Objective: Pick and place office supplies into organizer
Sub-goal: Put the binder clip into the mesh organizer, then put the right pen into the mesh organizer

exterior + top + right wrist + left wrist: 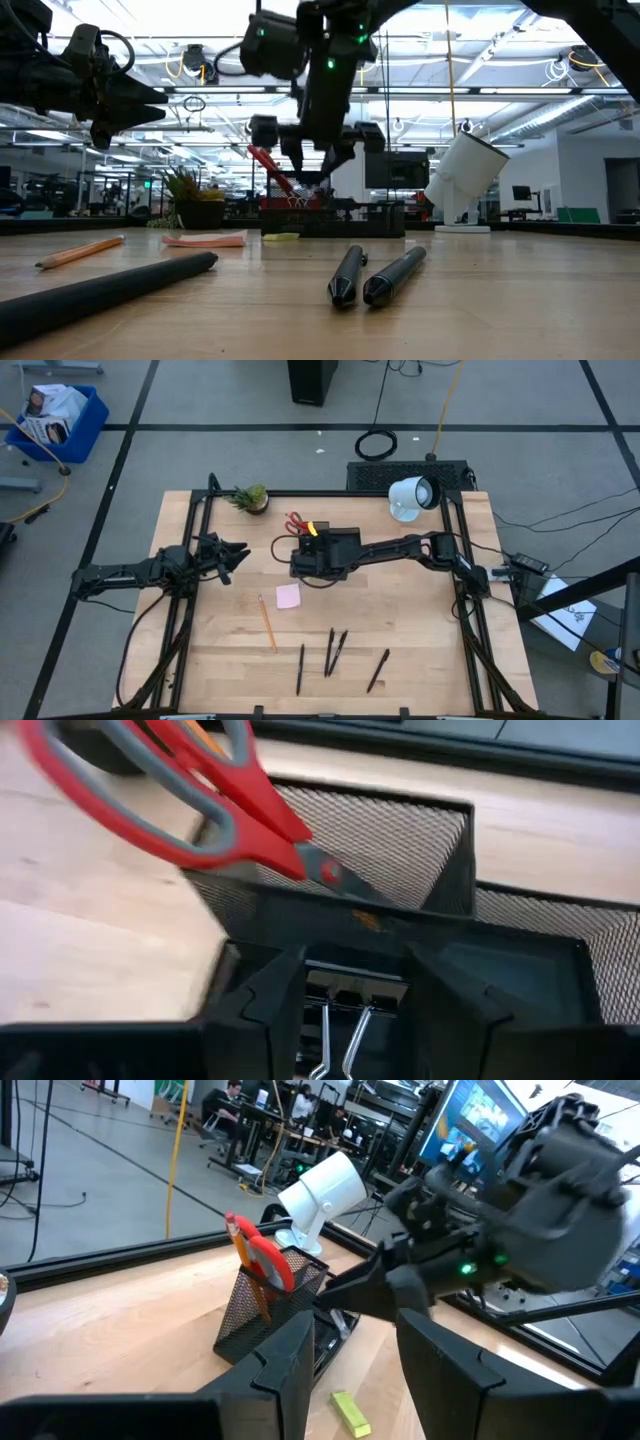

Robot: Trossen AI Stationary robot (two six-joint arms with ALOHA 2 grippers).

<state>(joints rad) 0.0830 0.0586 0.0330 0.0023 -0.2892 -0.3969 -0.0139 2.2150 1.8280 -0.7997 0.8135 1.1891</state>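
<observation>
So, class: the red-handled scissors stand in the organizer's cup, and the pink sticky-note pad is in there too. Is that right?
Not quite. The scissors do stand in the organizer cup, but the high view shows the pink sticky-note pad lying on the table, apart from the organizer.

Bright even overhead light, ceiling glare in low view, foreground pens blurred, soft shadows.

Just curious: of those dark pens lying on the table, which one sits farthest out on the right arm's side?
The lone black pen, lying slanted, apart from the other three pens.
</observation>
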